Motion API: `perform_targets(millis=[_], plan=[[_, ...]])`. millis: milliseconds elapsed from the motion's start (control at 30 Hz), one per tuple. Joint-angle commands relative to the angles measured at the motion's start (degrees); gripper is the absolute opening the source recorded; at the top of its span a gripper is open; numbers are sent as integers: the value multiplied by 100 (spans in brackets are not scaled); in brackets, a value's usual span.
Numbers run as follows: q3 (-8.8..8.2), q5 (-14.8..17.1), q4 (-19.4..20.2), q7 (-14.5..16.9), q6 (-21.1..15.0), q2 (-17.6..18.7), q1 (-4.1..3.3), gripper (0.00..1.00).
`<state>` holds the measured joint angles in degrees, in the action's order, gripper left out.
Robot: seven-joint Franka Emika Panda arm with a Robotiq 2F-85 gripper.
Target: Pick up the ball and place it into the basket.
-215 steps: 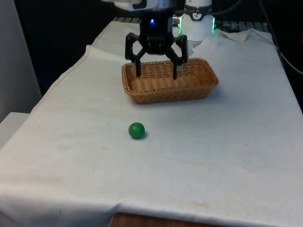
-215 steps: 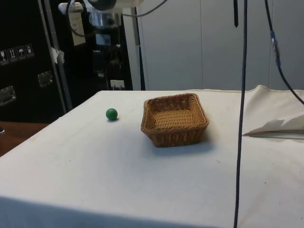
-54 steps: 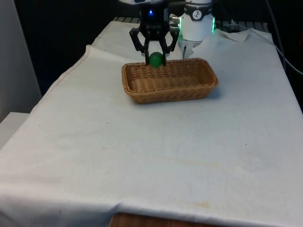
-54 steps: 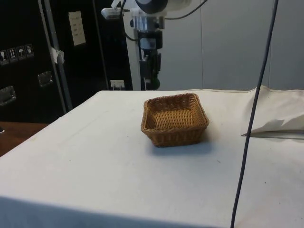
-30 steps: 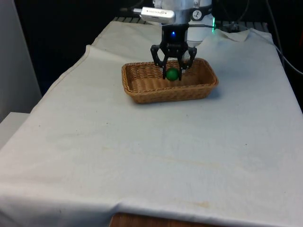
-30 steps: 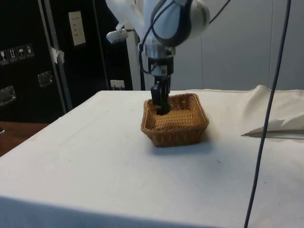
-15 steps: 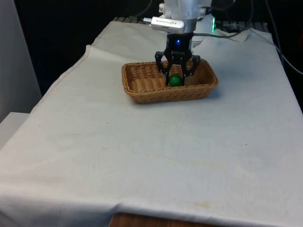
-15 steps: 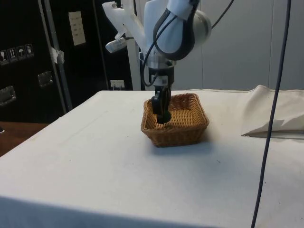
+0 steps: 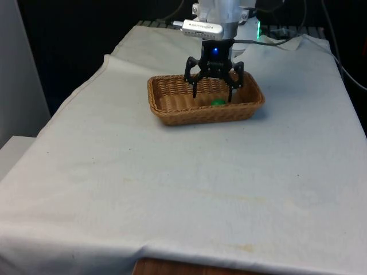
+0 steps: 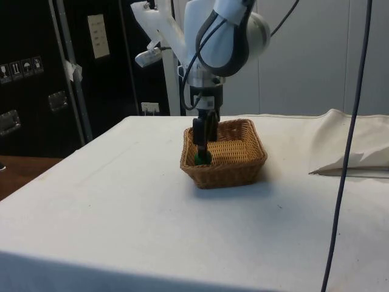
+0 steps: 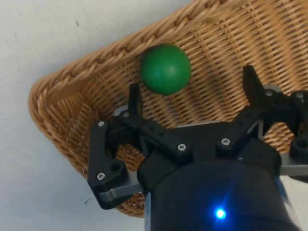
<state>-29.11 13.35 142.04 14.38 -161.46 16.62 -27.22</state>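
The green ball (image 9: 217, 102) lies on the floor of the wicker basket (image 9: 172, 116), close to the wall nearest the front camera. My gripper (image 9: 213, 95) hangs just above it inside the basket, open, with one finger on each side and nothing held. From the side, the ball (image 10: 200, 159) sits under the gripper (image 10: 202, 148), near the basket's (image 10: 234, 173) left wall. At the wrist, the ball (image 11: 165, 69) rests free against the woven wall (image 11: 62, 120), ahead of the spread gripper (image 11: 192, 84).
The basket stands at the far middle of the white-clothed table (image 9: 183, 189). A folded white cloth (image 10: 352, 159) lies on the table beyond the basket in the side view. A dark cable (image 10: 343, 152) hangs down in front of that camera.
My gripper carried the ball from the table over to the basket and lowered into it. In the last half second the fingers opened and the ball dropped to the basket floor.
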Motion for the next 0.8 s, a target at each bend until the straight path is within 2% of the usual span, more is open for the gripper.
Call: perform_targets(millis=[0, 67, 300, 333, 367, 400, 633, 667, 700, 767], plan=[[-6, -6, 6, 6, 23, -23, 6, 100], [0, 0, 0, 0, 0, 0, 0, 100], [-178, -160, -34, -115, 235, -292, -57, 100], [-189, -172, -34, -126, 269, -338, -52, 100], [-80, -23, -23, -11, 212, -338, 6, 100], [-195, -183, -40, -132, 292, -372, -52, 100], [-235, -321, -63, -160, 539, -733, -29, 100], [-149, -143, -29, -34, 458, -728, 6, 100], [-235, -338, -69, -166, 573, -779, -29, 100], [-241, -367, -80, -166, 636, -871, -17, 100]])
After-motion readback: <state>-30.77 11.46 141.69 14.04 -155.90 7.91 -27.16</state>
